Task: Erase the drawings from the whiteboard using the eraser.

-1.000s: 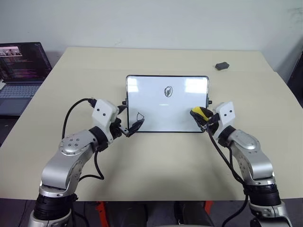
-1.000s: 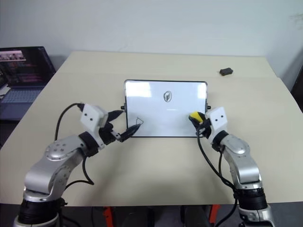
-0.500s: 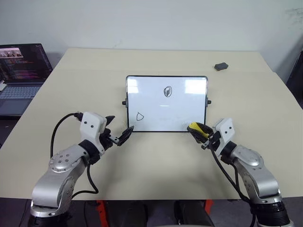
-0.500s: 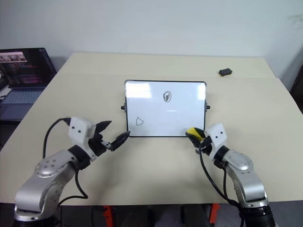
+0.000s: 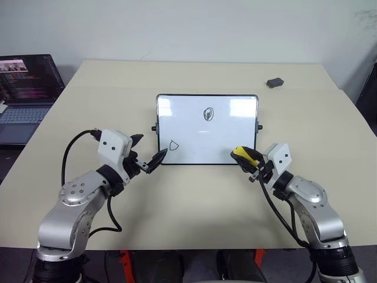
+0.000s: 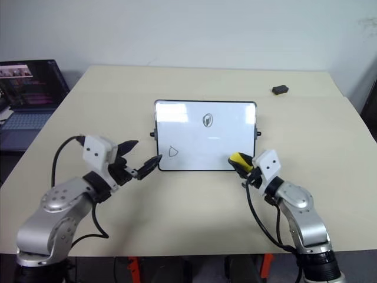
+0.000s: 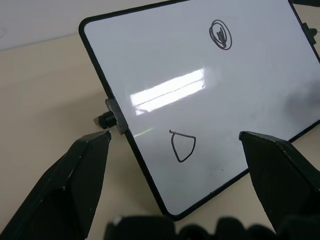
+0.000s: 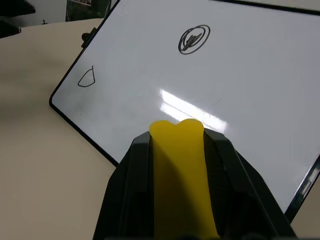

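Setting: a pale beige table (image 5: 194, 200) in front of a plain light wall, seen from above and behind the robot's two arms.
Whiteboard: the glossy white rectangular whiteboard (image 5: 207, 129) with a thin black frame, rounded corners and small black side knobs sits near the middle of the table, its long sides running left to right.
Drawings: two black marker drawings (image 5: 208, 113) show on the board. A scribbled oval sits in the upper middle, and a small triangle (image 7: 182, 147) lies near the lower left corner. The lower right part of the board is white, with faint smudging.
Eraser: the small oblong bright yellow eraser (image 5: 242, 154) with a black layer is at the board's lower right corner, over its bottom edge. Whether it touches the surface cannot be told.
Right gripper: the right gripper (image 5: 247, 160) is clamped on the eraser, black fingers pressed to both its long sides, yellow end poking out toward the board.
Left gripper: the left gripper (image 5: 146, 154) is just off the board's lower left corner, its two black fingers spread apart with nothing between them. One fingertip lies close to the corner of the frame, apart from it.
Laptop: an open dark laptop (image 5: 26, 94) with a lit screen stands beyond the table's left edge.
Lump: a small dark grey lump (image 5: 275, 82) lies on the far right of the table, well apart from the board.
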Motion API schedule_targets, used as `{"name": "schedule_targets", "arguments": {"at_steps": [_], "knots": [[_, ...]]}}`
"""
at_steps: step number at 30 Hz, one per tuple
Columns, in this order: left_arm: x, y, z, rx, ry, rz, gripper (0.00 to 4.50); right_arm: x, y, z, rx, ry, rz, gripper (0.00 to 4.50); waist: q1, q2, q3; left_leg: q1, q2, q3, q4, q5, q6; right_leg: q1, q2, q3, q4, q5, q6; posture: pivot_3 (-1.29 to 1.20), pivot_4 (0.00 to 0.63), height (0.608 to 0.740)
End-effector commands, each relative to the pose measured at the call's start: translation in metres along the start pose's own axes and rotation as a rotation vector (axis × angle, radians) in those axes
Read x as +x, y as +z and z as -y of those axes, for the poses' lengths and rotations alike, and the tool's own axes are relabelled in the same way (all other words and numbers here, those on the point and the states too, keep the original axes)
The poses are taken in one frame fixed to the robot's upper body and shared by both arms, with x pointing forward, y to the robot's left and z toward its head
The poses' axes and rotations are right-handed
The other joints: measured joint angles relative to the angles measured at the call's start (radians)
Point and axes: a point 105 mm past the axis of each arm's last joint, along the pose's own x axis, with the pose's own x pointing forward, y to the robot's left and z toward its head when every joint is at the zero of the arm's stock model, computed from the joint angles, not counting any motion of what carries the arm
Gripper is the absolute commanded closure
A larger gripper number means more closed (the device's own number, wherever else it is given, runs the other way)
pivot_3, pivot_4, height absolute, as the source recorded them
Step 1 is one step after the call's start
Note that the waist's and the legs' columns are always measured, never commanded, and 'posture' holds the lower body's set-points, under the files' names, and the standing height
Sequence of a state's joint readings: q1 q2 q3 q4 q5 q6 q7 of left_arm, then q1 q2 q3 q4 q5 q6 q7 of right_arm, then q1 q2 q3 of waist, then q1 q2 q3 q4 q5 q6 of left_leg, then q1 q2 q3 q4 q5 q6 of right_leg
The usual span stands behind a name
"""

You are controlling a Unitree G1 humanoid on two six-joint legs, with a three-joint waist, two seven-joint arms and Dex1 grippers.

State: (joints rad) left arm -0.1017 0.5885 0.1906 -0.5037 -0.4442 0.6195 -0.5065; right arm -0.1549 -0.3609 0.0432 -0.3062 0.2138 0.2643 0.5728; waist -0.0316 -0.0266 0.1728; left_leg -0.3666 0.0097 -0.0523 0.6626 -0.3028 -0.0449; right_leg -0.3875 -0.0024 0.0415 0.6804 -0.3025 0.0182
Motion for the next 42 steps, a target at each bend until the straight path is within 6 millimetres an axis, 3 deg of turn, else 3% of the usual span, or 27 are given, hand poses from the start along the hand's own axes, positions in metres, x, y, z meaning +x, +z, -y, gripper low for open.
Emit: {"name": "schedule_targets", "arguments": {"at_steps": [1, 6, 11, 16, 21, 27, 36, 40, 42], "knots": [[-0.001, 0.012, -0.002, 0.038, -0.049, 0.028, 0.0, 0.011, 0.029, 0.008, -0.108, -0.038, 0.111, 3.49, 0.0, 0.0, 0.0, 0.0, 0.0, 0.0, 0.0, 0.0, 0.0, 0.0, 0.0, 0.0, 0.0, 0.0, 0.0, 0.0, 0.15, 0.74], [0.008, 0.023, -0.009, 0.102, -0.082, 0.038, 0.0, 0.027, 0.039, 0.018, -0.151, -0.065, 0.152, 3.49, 0.003, 0.0, 0.0, 0.0, 0.0, 0.0, 0.0, 0.0, 0.0, 0.0, 0.0, -0.001, 0.0, 0.0, 0.0, 0.0, 0.15, 0.74], [0.017, 0.037, -0.021, 0.131, -0.078, 0.056, 0.0, 0.054, 0.05, 0.024, -0.19, -0.089, 0.194, 3.49, 0.001, 0.0, 0.0, -0.001, 0.0, 0.001, 0.0, 0.0, 0.0, -0.001, 0.0, 0.0, 0.0, 0.0, 0.0, 0.0, 0.15, 0.74], [0.021, 0.039, -0.014, 0.144, -0.118, 0.055, 0.0, 0.094, 0.064, 0.046, -0.238, -0.199, 0.221, 3.49, -0.01, 0.0, 0.001, 0.0, 0.0, 0.002, 0.0, 0.0, 0.0, -0.002, 0.0, 0.001, 0.001, 0.0, 0.0, 0.0, 0.15, 0.74], [0.023, 0.042, -0.013, 0.154, -0.138, 0.053, 0.0, 0.114, 0.062, 0.06, -0.244, -0.268, 0.207, 3.49, -0.006, 0.0, 0.001, -0.001, 0.0, 0.001, 0.0, 0.0, 0.0, -0.002, 0.0, 0.0, 0.0, 0.0, 0.0, 0.0, 0.15, 0.74], [0.022, 0.045, -0.015, 0.165, -0.139, 0.053, 0.0, 0.129, 0.032, 0.034, -0.22, -0.161, 0.131, 3.49, -0.006, 0.0, 0.0, -0.001, 0.0, 0.002, 0.0, 0.0, 0.0, -0.002, 0.0, 0.0, 0.0, 0.0, -0.001, 0.0, 0.15, 0.74], [0.023, 0.045, -0.016, 0.162, -0.136, 0.053, 0.0, 0.127, -0.016, -0.027, -0.218, 0.098, -0.009, 3.49, -0.027, 0.0, 0.0, 0.003, 0.001, 0.002, 0.001, 0.0, 0.0, 0.0, 0.0, 0.001, 0.005, 0.0, -0.001, 0.0, 0.15, 0.74], [0.023, 0.044, -0.017, 0.159, -0.131, 0.052, 0.0, 0.125, -0.012, -0.029, -0.236, 0.096, 0.006, 3.49, -0.026, 0.0, 0.0, 0.004, 0.0, 0.002, 0.002, 0.0, 0.0, 0.0, 0.0, 0.001, 0.008, 0.0, -0.001, 0.0, 0.15, 0.74], [0.022, 0.04, -0.022, 0.154, -0.117, 0.038, 0.0, 0.125, 0.016, -0.016, -0.222, 0.033, 0.126, 3.49, -0.025, 0.0, 0.0, 0.004, 0.0, 0.001, 0.003, 0.0, 0.0, 0.0, 0.0, 0.0, 0.009, 0.0, -0.001, 0.0, 0.15, 0.74]]}}
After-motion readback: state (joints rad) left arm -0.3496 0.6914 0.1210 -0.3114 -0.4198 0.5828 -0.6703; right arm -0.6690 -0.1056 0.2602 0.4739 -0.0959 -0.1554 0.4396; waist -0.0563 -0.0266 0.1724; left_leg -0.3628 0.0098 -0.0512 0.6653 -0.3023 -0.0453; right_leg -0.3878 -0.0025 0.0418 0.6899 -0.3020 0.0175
